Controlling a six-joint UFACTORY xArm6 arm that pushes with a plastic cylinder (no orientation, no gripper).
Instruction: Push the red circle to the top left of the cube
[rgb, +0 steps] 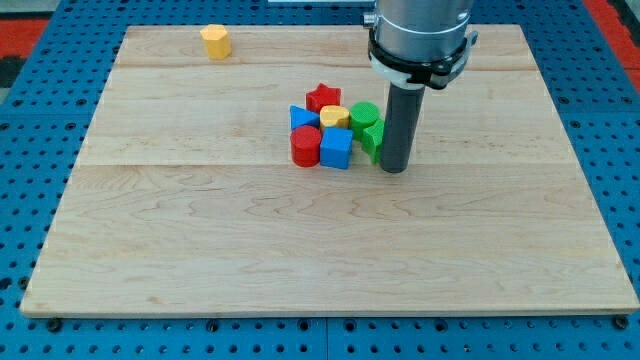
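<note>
red circle (306, 146) touches blue cube (336, 149), on its frame-left | my tip (393, 169) just right of green blocks (367, 125) | table (300, 250) | no hand

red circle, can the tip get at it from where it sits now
Probably not directly. My tip sits at the cluster's right edge beside the green block, with the blue cube between it and the red circle. Its left and bottom sides look open.

A yellow hexagon (215, 41) is sitting alone near the bench's (300, 260) top left corner. Toward the bench's middle, a red star (323, 97), a yellow block (335, 116), a blue triangle (301, 117) and two green blocks (364, 116) (371, 140) are crowding together.
</note>
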